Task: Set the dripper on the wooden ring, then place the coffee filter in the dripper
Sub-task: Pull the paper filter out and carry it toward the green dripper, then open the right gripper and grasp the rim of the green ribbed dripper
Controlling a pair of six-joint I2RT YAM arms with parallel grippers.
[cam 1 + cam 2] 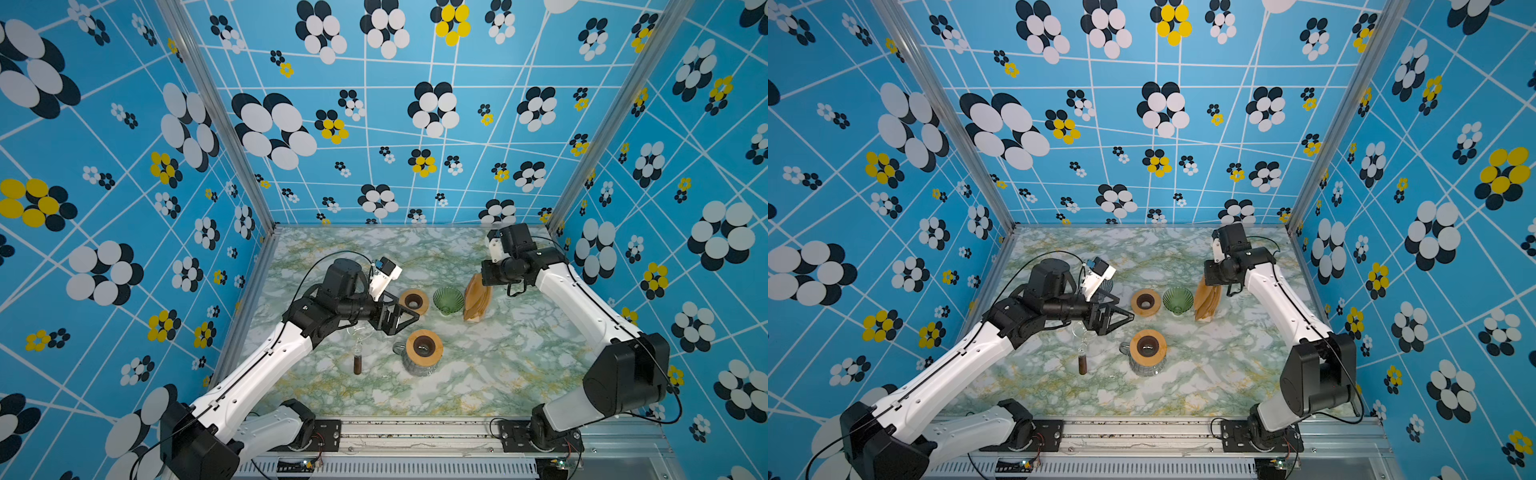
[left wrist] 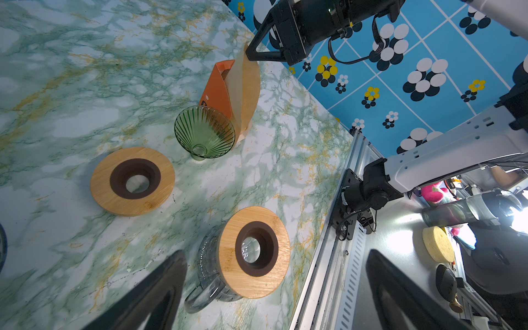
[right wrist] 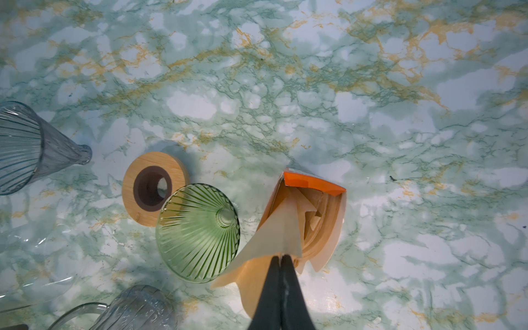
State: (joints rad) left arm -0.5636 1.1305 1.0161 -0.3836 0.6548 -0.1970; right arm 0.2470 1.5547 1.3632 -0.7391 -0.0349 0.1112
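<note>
The green ribbed glass dripper (image 1: 448,300) (image 1: 1177,300) (image 3: 197,231) stands upright in the middle of the table. Just to its right an orange box (image 3: 314,183) (image 2: 217,88) holds tan paper coffee filters (image 1: 477,299). My right gripper (image 3: 281,257) (image 1: 482,284) is above the box, shut on the upper edge of one coffee filter (image 3: 274,228) (image 2: 245,85). That filter's lower part is still in the box. My left gripper (image 2: 274,257) (image 1: 405,309) hovers open left of the dripper with nothing between its fingers.
A wooden ring (image 1: 413,301) lies left of the dripper. A second wooden ring (image 1: 424,347) sits on a clear glass jug (image 2: 208,271) nearer the front. A clear glass piece with a brown handle (image 1: 357,357) lies under my left arm. A grey glass cone (image 3: 28,148) stands further left.
</note>
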